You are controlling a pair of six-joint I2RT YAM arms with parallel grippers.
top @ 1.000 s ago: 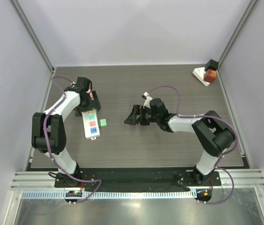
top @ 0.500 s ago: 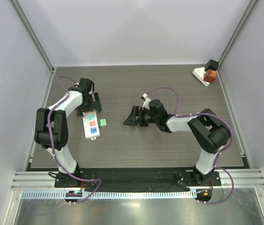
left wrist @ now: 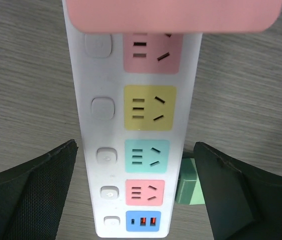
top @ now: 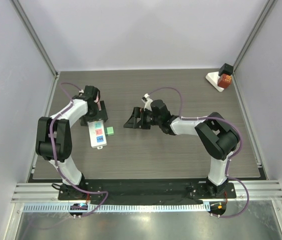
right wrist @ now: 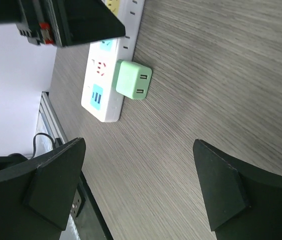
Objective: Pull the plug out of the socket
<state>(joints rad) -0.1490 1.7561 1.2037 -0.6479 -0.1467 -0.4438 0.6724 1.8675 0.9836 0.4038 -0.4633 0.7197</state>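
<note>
From above, your left gripper point(top: 99, 112) hangs over the far end of the white power strip point(top: 98, 135). The strip lies on the wooden table point(top: 181, 155) and runs from this gripper back toward the arm bases. The green plug point(top: 110, 131) is in an outlet on the strip's side. It is plugged into the strip's right edge, on the near side of the left gripper. Your right gripper point(top: 130, 120) points left toward the plug, with bare table between them, and it holds nothing.

In the left wrist view the jaws stand wide, with one dark finger point(left wrist: 31, 195) on each side of the power strip point(left wrist: 138, 125), and neither touches it. The strip passes straight under the left gripper point(left wrist: 135, 146). The green plug point(left wrist: 188, 182) shows only partly, close to the right-hand finger, at the strip's side beside the last pink outlet.

In the right wrist view the jaws are also wide and empty. The green plug point(right wrist: 133, 80) lies ahead of the right gripper point(right wrist: 138, 145), well apart from both fingers, with two small metal marks on the side facing you. It sits close against the power strip point(right wrist: 101, 100), plugged into its side.
</note>
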